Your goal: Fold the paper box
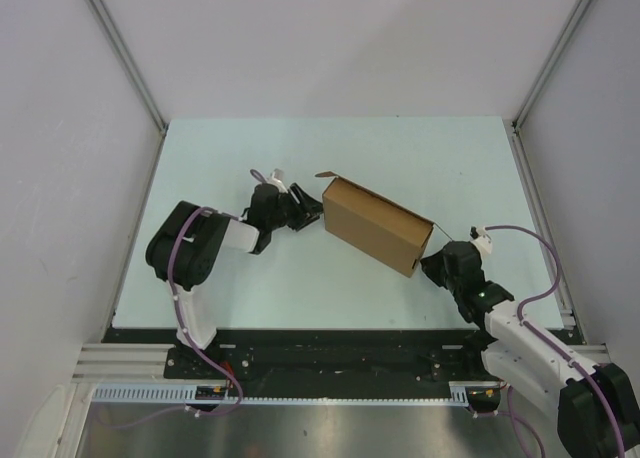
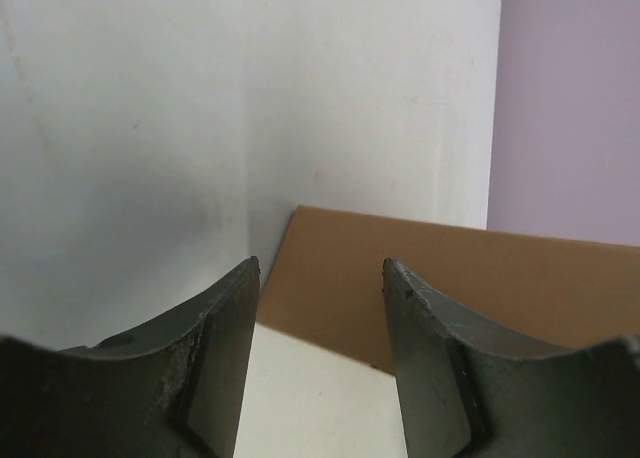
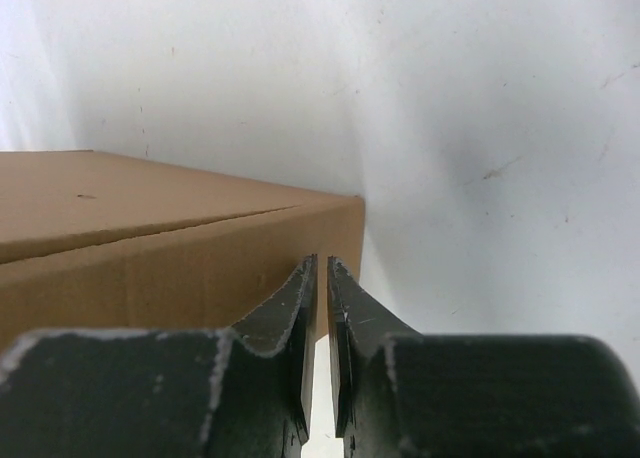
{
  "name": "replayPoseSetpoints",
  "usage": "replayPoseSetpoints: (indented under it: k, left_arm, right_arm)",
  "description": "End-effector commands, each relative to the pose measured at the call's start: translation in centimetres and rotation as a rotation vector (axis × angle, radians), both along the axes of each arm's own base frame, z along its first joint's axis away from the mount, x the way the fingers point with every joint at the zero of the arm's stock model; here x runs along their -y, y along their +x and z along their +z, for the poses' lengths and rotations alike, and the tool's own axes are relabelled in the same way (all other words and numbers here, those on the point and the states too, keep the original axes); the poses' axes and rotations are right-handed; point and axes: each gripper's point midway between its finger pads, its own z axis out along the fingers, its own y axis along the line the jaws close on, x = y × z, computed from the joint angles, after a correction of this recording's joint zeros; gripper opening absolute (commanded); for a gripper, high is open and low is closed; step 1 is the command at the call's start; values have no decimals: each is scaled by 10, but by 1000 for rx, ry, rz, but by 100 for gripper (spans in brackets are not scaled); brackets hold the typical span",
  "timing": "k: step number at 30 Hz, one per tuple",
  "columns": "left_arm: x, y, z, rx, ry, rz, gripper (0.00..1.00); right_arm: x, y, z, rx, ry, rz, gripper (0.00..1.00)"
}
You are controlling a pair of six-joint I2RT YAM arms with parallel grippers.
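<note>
Paper box (image 1: 375, 225) nearly closed; end flap (image 1: 326, 176) up at left. Left hand (image 1: 308, 214) open beside it; right hand (image 1: 436, 262) closed, empty, at right corner. We'd tuck squarely, right bracing.

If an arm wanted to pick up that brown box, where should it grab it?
Probably the thin flap sticking out at the far left end of the paper box, approached from the left, where the left gripper sits open. The closed body looks too broad for the fingers, while a single cardboard edge would slip between them.
</note>
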Motion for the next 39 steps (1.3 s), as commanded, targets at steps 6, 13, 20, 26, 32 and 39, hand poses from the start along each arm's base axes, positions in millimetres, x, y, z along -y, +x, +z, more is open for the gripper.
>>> replayPoseSetpoints:
  k: [6,13,20,26,32,39]
  left_arm:
    - [16,-5,37,103,-27,-61,58]
    - [18,-45,31,86,-33,-92,57]
    - [1,-70,22,52,7,-48,57]
    - [-24,-83,17,27,81,30,57]
    - [-64,-77,18,17,224,172,59]
    - [-111,-60,40,37,362,305,61]
  right_arm:
    - [5,18,18,62,-10,-26,14]
    - [6,26,22,75,-11,-23,14]
    - [8,26,25,77,-28,-20,15]
    - [14,24,30,84,-58,-25,16]
    - [33,16,54,65,-144,-63,26]
    - [61,-3,89,18,-265,-123,37]
